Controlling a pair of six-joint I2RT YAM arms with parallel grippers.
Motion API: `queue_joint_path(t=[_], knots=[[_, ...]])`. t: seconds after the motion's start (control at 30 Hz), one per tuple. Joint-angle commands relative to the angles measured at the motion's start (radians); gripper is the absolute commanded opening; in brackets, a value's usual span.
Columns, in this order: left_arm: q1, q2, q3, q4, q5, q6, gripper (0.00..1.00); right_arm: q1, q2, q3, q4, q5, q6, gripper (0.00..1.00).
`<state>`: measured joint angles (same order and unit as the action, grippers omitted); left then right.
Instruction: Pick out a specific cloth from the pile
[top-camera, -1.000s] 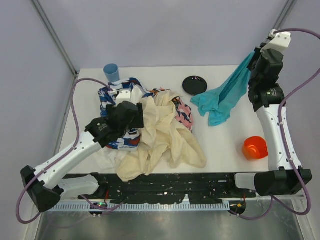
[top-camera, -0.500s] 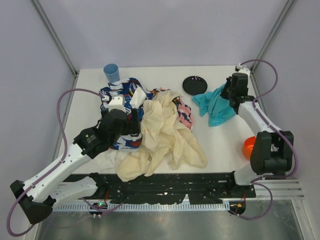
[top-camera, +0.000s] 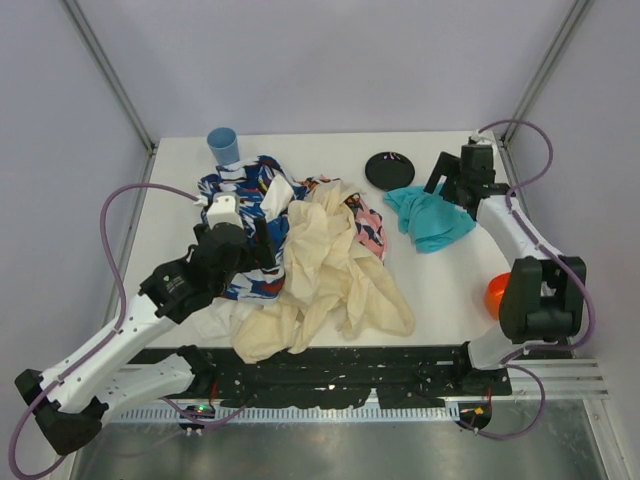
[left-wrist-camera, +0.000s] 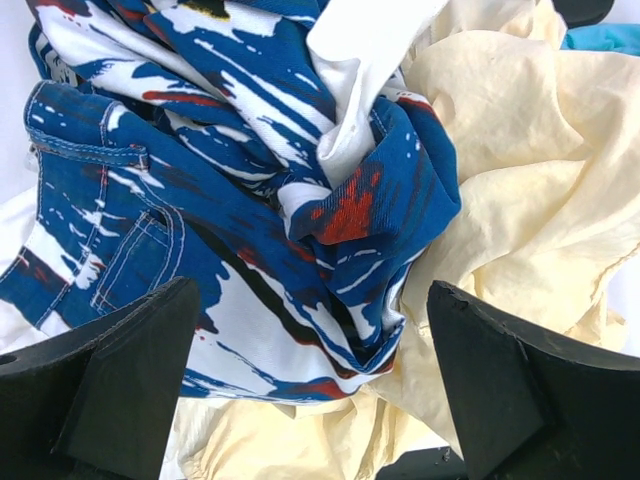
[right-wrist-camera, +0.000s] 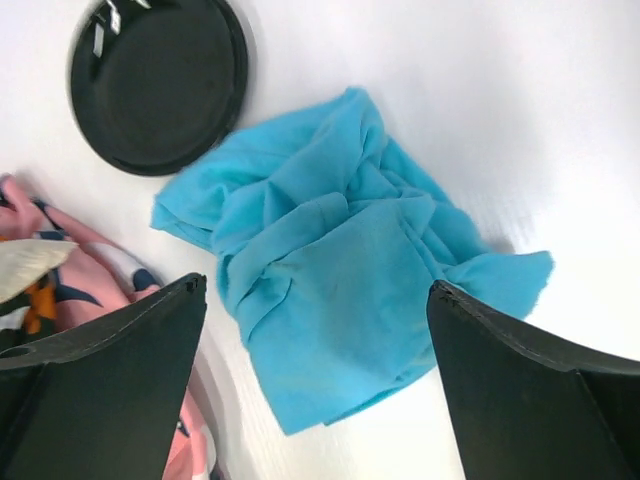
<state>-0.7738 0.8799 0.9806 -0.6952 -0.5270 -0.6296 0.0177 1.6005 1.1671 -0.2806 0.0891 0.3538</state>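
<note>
Nearest to me, the pile (top-camera: 320, 270) is sprawling over the left and middle of the table (top-camera: 450, 290), its cream sheet (top-camera: 340, 290) spilling toward the near edge. I am keeping watch on the left pincer (left-wrist-camera: 312, 290), which is hanging just above the pile's left side, over the blue, white and red patterned piece (left-wrist-camera: 200, 200). Its fingers are standing wide apart with nothing gripped between them. On the right, an orange cup (top-camera: 508, 296) is sitting close beside the right arm. Farther back, the teal cloth (right-wrist-camera: 340, 270) is lying crumpled on the bare table. It is resting just right of the pile, with a strip of table showing between them, and just beside a black disc (right-wrist-camera: 158, 85). The right pincer (right-wrist-camera: 316, 285) is hovering above the teal cloth, spread wide and gripping nothing. Farthest off, at the back left, a blue cup (top-camera: 223, 144) is standing upright.
</note>
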Motion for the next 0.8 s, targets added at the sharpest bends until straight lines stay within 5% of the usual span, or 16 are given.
queue_joint_path(t=[0.0, 0.37, 0.77], knots=[[0.005, 0.021, 0.009, -0.007, -0.025, -0.03, 1.0, -0.002, -0.233, 0.108, -0.112, 0.087, -0.042, 0.95], [0.005, -0.062, -0.022, 0.023, -0.048, -0.027, 1.0, -0.002, -0.853, -0.254, 0.168, 0.235, -0.068, 0.95], [0.005, -0.196, -0.089, 0.042, -0.105, -0.027, 1.0, -0.002, -0.778, -0.207, 0.109, 0.164, -0.079, 0.95]])
